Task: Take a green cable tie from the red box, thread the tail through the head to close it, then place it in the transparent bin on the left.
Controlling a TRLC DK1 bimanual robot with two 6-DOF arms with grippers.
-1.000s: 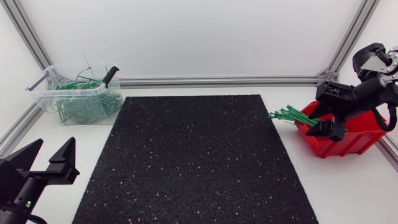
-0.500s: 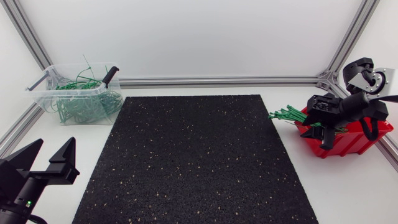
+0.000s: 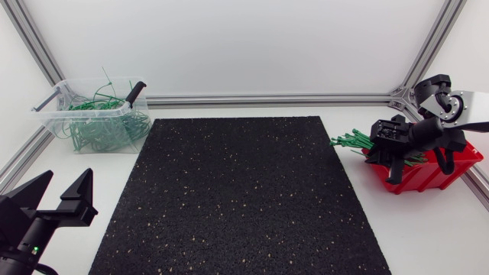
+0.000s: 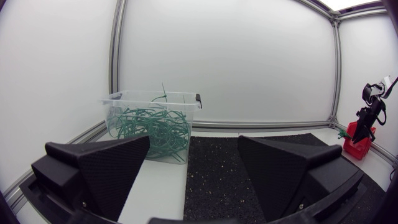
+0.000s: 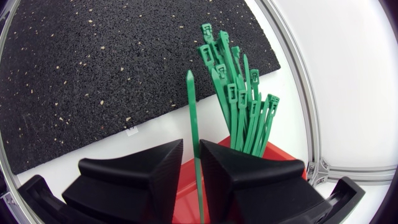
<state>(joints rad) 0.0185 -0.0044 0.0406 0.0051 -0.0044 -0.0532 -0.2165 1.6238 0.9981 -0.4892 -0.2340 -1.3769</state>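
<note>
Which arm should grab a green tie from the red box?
Right: the right gripper is at the red box, green ties just ahead; the left gripper sits far across the mat.

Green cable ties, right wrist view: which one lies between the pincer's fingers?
The lone tie with its pointed tail ahead of the right pincer; the others lie bunched beside it.

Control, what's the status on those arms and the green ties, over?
Left gripper open, empty. Right gripper closing at the red box, one green cable tie between its fingers, not clamped. Nothing in the way.
</note>
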